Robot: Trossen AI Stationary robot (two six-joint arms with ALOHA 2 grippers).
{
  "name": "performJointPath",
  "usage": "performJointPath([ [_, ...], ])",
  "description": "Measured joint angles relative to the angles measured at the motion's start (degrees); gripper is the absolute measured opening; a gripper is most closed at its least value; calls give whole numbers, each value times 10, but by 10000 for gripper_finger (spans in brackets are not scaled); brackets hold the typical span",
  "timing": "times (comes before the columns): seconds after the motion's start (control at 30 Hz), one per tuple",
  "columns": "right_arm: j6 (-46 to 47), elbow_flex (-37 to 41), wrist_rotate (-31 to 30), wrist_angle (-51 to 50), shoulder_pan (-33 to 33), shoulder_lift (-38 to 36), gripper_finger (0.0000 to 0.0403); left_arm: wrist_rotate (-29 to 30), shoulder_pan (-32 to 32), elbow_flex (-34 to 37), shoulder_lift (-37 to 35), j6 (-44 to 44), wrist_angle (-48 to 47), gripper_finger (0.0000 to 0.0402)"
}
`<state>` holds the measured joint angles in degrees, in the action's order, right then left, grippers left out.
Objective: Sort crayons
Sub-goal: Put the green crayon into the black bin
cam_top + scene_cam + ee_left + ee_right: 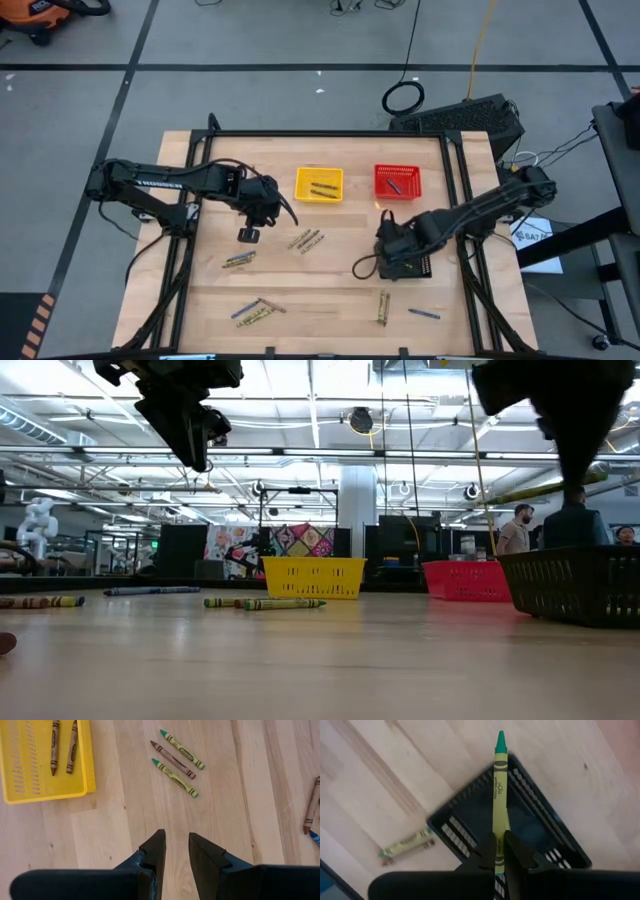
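Closest to my side of the table (330,300), loose crayons lie waiting: a small cluster (255,311) at the front left, an olive one (382,307) standing lengthwise at the front right, and a blue one (424,314) just beside it. A little farther in, my right tool (499,851) is clamped narrow on a yellow-green crayon (499,795), which it holds above the black basket (408,264) on the right side of the table; I judge that this one is about to be dropped in. I cannot tell from any view how many sticks already lie in that basket. At about the same depth on the left, my left tool (175,851) hangs above the bare wood with its fingers narrowly apart and nothing between them, near an olive crayon (238,259) and not far from a group of three in mid-table (176,761), two yellow-green and one brown. Farthest back, the yellow basket (319,184) holds two brown crayons (63,747) and the red basket (397,181) holds at least one dark stick (391,185). By my reckoning the sorting is under way, with more still loose than binned.
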<state>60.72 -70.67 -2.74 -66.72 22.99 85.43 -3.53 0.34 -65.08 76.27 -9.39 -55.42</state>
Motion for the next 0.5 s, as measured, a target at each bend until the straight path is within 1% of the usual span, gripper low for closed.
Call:
performJointPath([
  [0.27, 72, 0, 0, -56, 43, 0, 0, 0, 0, 0, 0, 0, 0, 86],
  [0.4, 97, 14, 1, -47, 58, 0, 0, 0, 0, 0, 0, 0, 0, 86],
  [0.5, 112, 31, 16, -42, 67, 0, 0, 0, 0, 0, 0, 0, 0, 86],
])
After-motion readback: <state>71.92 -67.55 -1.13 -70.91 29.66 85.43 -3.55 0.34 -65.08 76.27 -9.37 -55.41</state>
